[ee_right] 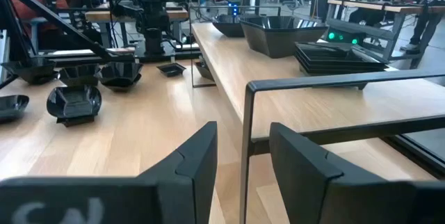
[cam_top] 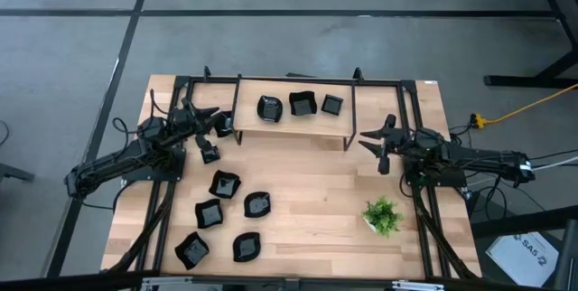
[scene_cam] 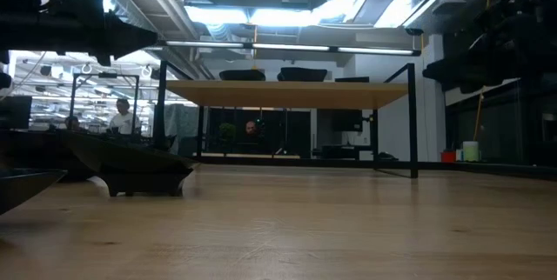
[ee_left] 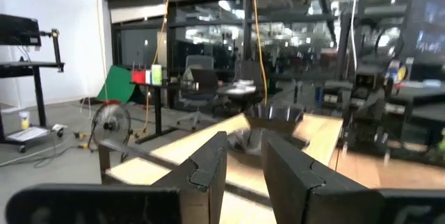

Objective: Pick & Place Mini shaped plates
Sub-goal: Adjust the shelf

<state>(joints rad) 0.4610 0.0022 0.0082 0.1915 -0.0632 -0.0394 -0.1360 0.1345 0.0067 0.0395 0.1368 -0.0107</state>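
Three mini shaped plates, glossy black, sit on the raised wooden shelf (cam_top: 289, 126) at the table's far side: a round one (cam_top: 269, 108), a square one (cam_top: 302, 103) and a flatter one (cam_top: 332, 105). Several more plates (cam_top: 224, 183) stand on the table's near left part, and one small plate (cam_top: 209, 154) lies by the shelf's left leg. My left gripper (cam_top: 219, 122) hovers open at the shelf's left end, nothing between its fingers (ee_left: 208, 161). My right gripper (cam_top: 368, 139) hovers open at the shelf's right end, level, facing the shelf's metal frame (ee_right: 245, 113).
A small green potted plant (cam_top: 382, 214) stands on the table's near right part. The shelf's black metal frame (cam_top: 352, 115) and legs rise at the table's far side. Bare wood (cam_top: 316, 183) lies between the plates and the plant. People show in the room behind (scene_cam: 122, 115).
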